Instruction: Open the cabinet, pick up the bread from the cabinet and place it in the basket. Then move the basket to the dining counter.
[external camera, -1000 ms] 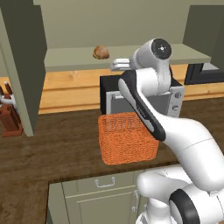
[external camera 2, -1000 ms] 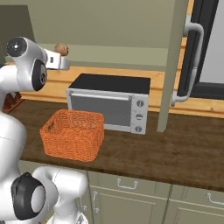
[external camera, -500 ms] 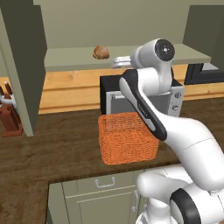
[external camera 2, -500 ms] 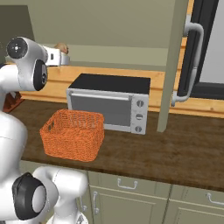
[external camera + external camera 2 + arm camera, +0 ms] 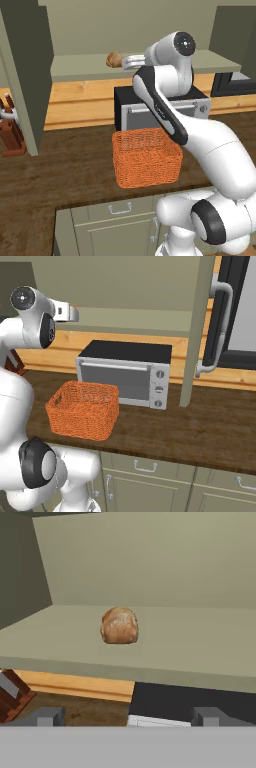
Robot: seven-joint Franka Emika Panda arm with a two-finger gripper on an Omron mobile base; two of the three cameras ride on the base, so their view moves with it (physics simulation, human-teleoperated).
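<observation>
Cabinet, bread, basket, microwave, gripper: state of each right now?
cabinet: doors open.
bread: on the cabinet shelf, not gripped.
basket: upright on the worktop, in front of the microwave, empty.
microwave: door shut.
gripper: open, level with the shelf, close to the bread.

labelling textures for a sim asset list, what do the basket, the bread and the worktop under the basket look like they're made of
The basket: woven wicker, orange and matte; a fine crisscross weave shows on its sides.
The bread: a baked crusty roll, mottled brown, dull and rough-looking.
The worktop: dark brown wood or wood-look laminate; long grain streaks run along it with a faint sheen, so which of the two stays open.
</observation>
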